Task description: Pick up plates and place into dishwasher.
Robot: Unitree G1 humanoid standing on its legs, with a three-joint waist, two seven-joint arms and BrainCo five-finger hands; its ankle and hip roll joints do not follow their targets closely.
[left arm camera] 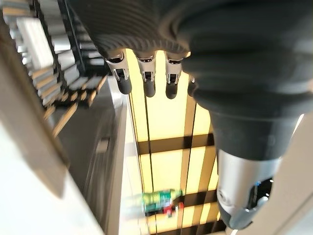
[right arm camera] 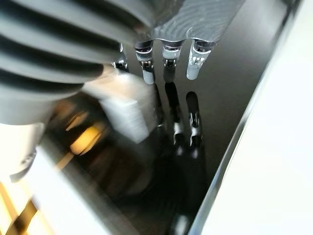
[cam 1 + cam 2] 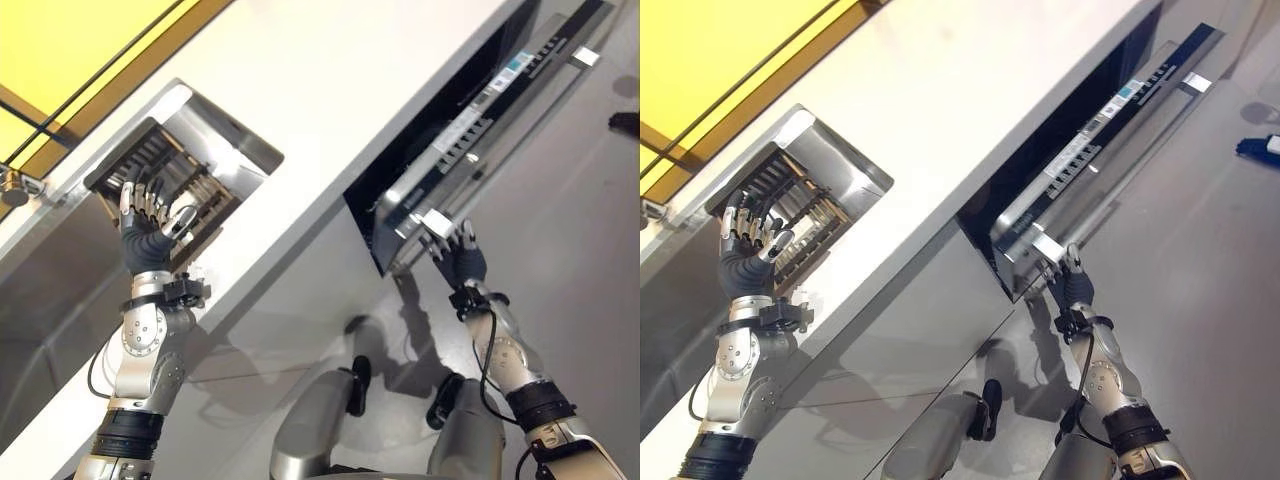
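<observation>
A dark ribbed dish rack (image 3: 172, 172) sits in the steel sink (image 3: 232, 140) set into the white counter (image 3: 330, 90). I cannot make out any plates in it. My left hand (image 3: 148, 238) hovers over the rack's near edge, open, with fingers (image 1: 146, 83) spread and holding nothing. The dishwasher door (image 3: 470, 130) stands ajar below the counter front. My right hand (image 3: 458, 258) reaches up to the near end of its silver handle bar (image 3: 1120, 165). Its fingers (image 2: 168, 63) are straight, beside the handle's end block (image 2: 124, 110) and close to the glossy dark door face (image 2: 225, 98).
A yellow surface with dark lines (image 3: 80, 50) lies beyond the counter. A metal fitting (image 3: 15, 185) stands at the sink's far left. A green bottle (image 1: 159, 198) shows far off. A blue object (image 3: 1262, 145) lies on the grey floor to the right.
</observation>
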